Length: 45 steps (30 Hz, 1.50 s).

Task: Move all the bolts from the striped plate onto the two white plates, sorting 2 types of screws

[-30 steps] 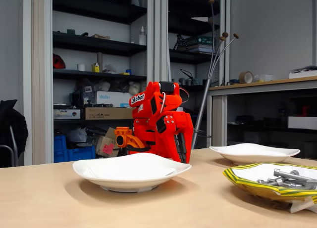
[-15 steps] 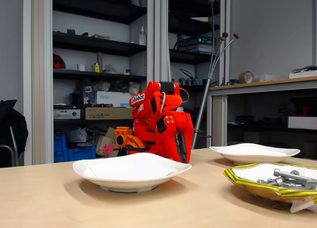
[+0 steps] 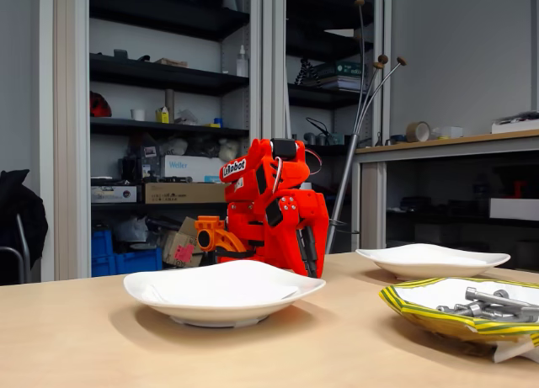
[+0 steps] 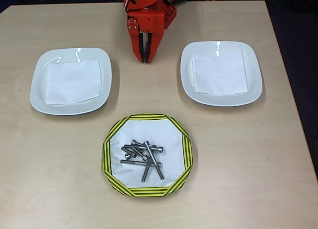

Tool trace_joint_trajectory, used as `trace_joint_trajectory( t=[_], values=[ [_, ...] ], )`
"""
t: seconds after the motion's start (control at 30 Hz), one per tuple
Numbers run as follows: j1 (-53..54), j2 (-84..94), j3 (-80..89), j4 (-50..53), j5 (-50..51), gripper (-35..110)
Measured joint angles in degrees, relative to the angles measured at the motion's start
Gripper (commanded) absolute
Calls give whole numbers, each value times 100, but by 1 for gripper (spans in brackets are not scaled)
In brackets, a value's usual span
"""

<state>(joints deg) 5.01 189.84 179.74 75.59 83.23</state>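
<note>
The orange arm [image 3: 271, 204] sits folded low at the back edge of the desk [image 4: 238, 154], its upper links tucked over the base in the fixed view. From overhead its pincer [image 4: 145, 57] points down toward the desk between the two white plates, the dark fingertips [image 4: 142, 54] drawn close together with barely a slit between them and nothing held. The desk is a pale wood-toned surface. Behind it in the fixed view stands a tall shelving unit [image 3: 168, 85] crowded with boxes and small items, with blue crates on the floor at its foot, and to the right a bench [image 3: 455, 144] carrying a roll of tape. In the overhead view the left white plate [image 4: 42, 97] lies well to the left of the pincer and the right white plate [image 4: 258, 85] well to its right; each has a square white paper napkin lying flat inside and no hardware on it. The striped plate [image 4: 149, 191] lies nearer the front edge, roughly midway between the other two and apart from both. All the bolts [image 4: 144, 153] rest in a loose crossed heap on its white inside, several long slim ones lying over a few short stubby ones; how many of each kind cannot be told.
</note>
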Motion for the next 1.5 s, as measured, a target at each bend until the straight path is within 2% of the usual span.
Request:
trace_joint_trajectory(
  t=[1.03, 1.23, 1.37, 1.5],
  values=[
    [0, 0, 0, 0, -9, 0],
    [-18, 0, -53, -44, -527, 0],
    [343, -817, -976, 167, -598, 0],
    [729, -3032, -3076, 475, -1301, 0]
  ],
)
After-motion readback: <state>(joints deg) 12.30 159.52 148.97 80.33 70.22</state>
